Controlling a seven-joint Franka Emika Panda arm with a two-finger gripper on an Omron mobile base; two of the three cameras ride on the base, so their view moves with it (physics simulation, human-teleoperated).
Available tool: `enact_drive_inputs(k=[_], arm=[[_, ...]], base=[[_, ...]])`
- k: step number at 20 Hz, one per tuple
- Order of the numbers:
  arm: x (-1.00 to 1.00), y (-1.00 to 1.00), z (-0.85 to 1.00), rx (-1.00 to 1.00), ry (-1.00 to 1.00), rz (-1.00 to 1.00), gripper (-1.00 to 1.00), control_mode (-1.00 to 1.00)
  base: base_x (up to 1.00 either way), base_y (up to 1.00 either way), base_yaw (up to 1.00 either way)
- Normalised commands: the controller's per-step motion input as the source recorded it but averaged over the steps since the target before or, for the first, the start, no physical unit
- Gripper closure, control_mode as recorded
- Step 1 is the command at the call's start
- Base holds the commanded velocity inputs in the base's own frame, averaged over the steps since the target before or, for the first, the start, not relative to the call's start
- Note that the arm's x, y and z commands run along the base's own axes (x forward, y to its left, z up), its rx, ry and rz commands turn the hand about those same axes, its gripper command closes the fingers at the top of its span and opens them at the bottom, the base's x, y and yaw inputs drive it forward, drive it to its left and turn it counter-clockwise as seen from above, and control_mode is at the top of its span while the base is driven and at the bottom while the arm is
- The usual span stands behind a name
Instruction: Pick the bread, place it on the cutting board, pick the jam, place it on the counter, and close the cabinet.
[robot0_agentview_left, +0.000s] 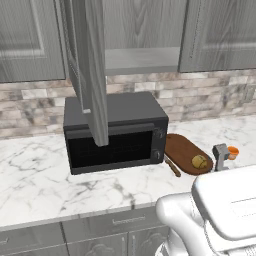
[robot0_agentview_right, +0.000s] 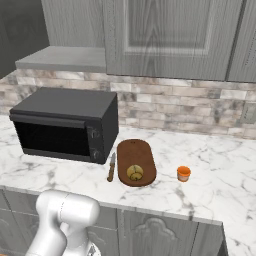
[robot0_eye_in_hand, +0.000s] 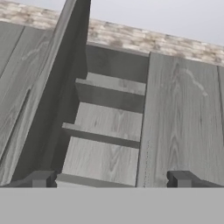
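Observation:
The bread (robot0_agentview_left: 199, 161) (robot0_agentview_right: 134, 172) lies on the near end of the cutting board (robot0_agentview_left: 183, 147) (robot0_agentview_right: 135, 152). To the right of the board, the jam (robot0_agentview_left: 233, 152) (robot0_agentview_right: 183, 173) stands upright on the counter (robot0_agentview_left: 40, 175) (robot0_agentview_right: 220, 175). One door (robot0_agentview_left: 92, 70) of the cabinet stands open, swung out over the microwave, baring the grey shelf (robot0_agentview_left: 142, 60) (robot0_agentview_right: 60, 59). My gripper (robot0_eye_in_hand: 111, 178) is open with nothing between its fingers and faces the cabinet's bare shelves (robot0_eye_in_hand: 109, 122); in the hand view the open door (robot0_eye_in_hand: 39, 100) is at the left and a shut door (robot0_eye_in_hand: 183, 118) at the right.
A black microwave (robot0_agentview_left: 115, 132) (robot0_agentview_right: 65, 127) sits on the counter left of the board, under the open door. A knife (robot0_agentview_left: 172, 166) (robot0_agentview_right: 111, 167) lies between microwave and board. Grey drawers (robot0_agentview_left: 115, 222) run below the counter's front edge.

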Motion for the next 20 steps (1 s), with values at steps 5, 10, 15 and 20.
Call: enact_drive_inputs(k=[5,10,15,20], arm=[[0.00,0.19,-0.03,0.00,0.00,0.00,-1.00,-1.00],[0.00,0.20,-0.02,0.00,0.00,0.00,-1.00,-1.00],[0.01,0.17,-0.08,0.00,0.00,0.00,-1.00,-1.00],[0.02,0.20,-0.11,0.00,0.00,0.00,-1.00,-1.00]], base=[[0.00,0.00,0.00],[0.00,0.00,0.00],[0.00,0.00,0.00],[0.00,0.00,0.00]])
